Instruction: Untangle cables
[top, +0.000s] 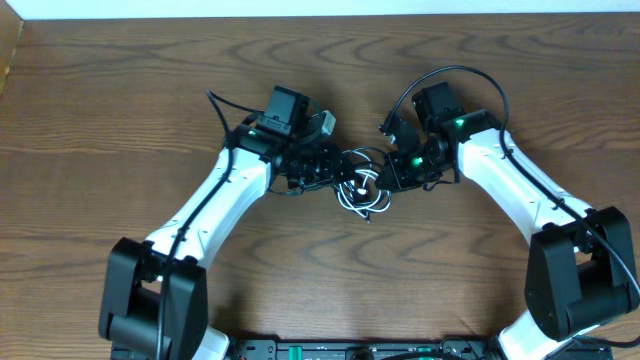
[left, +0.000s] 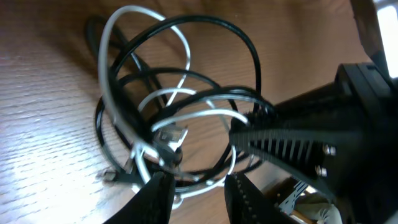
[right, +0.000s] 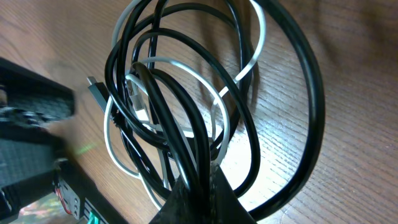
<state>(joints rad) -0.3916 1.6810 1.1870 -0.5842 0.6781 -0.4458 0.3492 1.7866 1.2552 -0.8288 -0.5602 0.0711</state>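
Cables (right: 180, 134) in right pincer's (right: 200, 196) grip

A white cable (right: 262, 37) and a black cable (right: 318, 106) hang snarled together in overlapping loops above the middle of the wooden tabletop (top: 100, 80). White strands thread through the black coils, a small plug (left: 171, 135) sits at the heart of the tangle, and several black strands are pinched in the right gripper (right: 196, 190).
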